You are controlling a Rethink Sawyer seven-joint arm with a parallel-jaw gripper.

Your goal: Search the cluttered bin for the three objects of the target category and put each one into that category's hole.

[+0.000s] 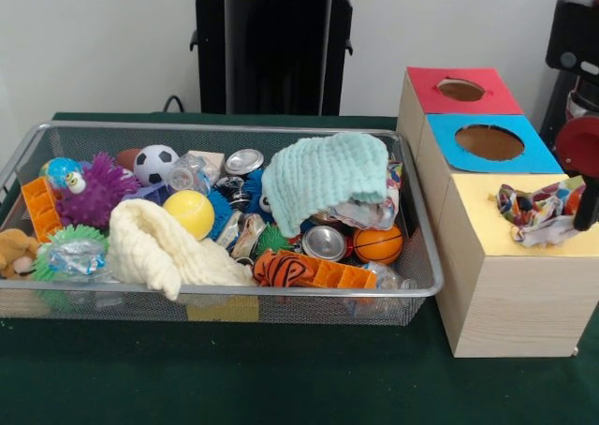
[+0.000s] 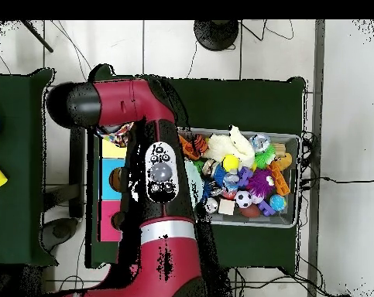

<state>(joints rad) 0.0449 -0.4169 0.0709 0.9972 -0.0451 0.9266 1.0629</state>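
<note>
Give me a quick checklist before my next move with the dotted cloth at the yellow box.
1. Dotted cloth at the yellow-topped box: ok, bunched on its top.
2. Cloth dropped inside: not ok, it lies on top.
3. Hand beside the cloth: ok.
4. Hand's grip: cannot tell.
5. More dotted pieces in the bin: cannot tell; the mint cloth and clutter cover much.

Dotted fabric pieces (image 1: 538, 212) atop the nearest box (image 1: 510, 285), right of bin (image 1: 234, 292).
</note>
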